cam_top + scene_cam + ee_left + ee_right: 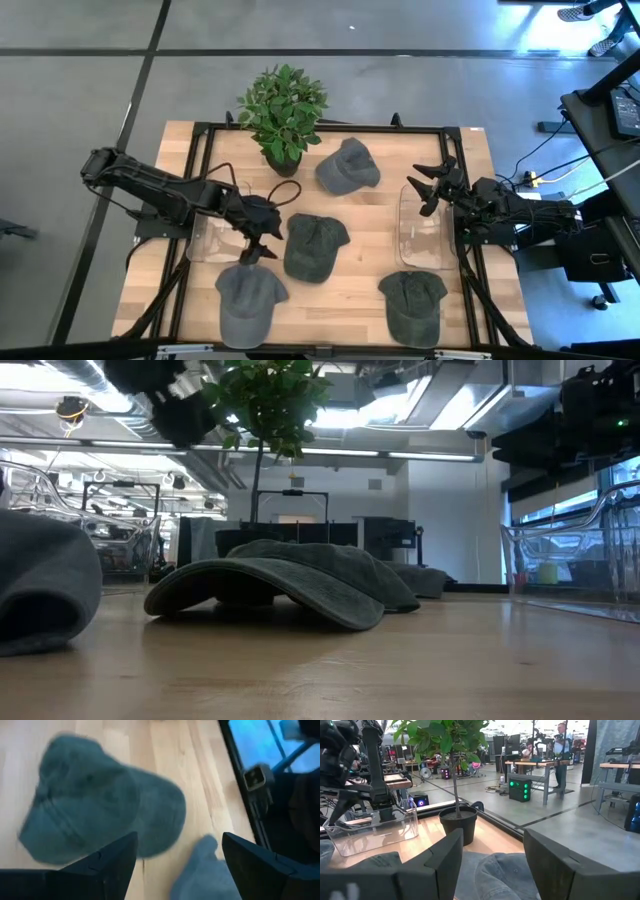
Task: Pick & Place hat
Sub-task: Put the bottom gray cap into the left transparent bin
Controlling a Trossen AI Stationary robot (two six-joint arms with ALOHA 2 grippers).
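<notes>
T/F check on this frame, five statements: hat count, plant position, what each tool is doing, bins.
1. Four hats lie on the table. True: a light grey hat by the plant, a green middle hat, a grey front-left hat and a green front-right hat.
2. The left tool grips a hat. False: it is open, between the middle and front-left hats, holding nothing.
3. The plant stands at the table's front edge. False: it stands at the far edge.
4. The right tool is open over a clear bin. True.
5. A hat lies in the right bin. False: no hat in it.
</notes>
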